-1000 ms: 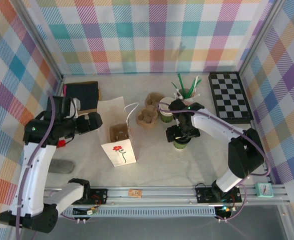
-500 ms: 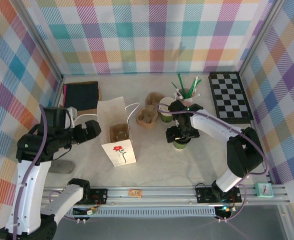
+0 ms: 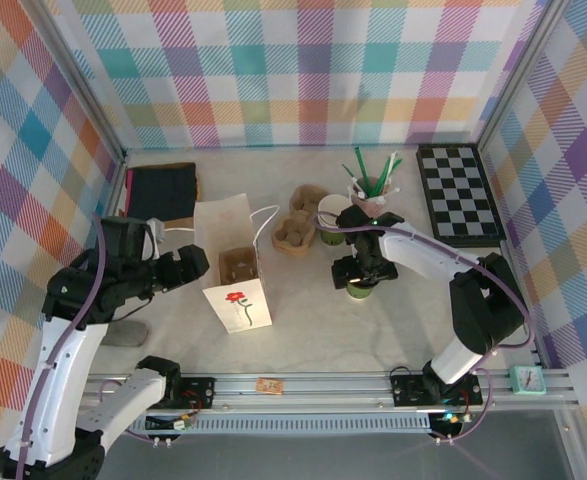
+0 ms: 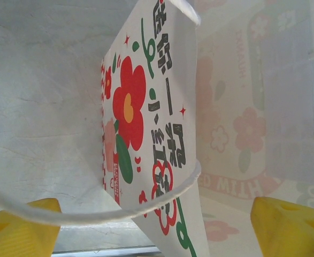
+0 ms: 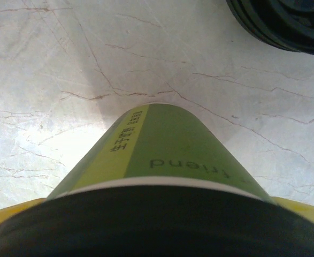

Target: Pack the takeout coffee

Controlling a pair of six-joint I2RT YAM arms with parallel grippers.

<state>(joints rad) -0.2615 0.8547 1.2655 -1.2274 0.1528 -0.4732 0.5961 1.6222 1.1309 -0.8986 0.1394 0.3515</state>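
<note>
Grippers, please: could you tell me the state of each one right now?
Left gripper: open, holding nothing, facing the paper bag.
Right gripper: open around the takeout coffee.

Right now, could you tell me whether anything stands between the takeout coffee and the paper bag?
Nothing visible does: the table between the takeout coffee, in the open right claw, and the paper bag is bare.

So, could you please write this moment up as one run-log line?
right gripper: open around takeout coffee | left gripper: open around paper bag handle | status: takeout coffee not yet in paper bag
</note>
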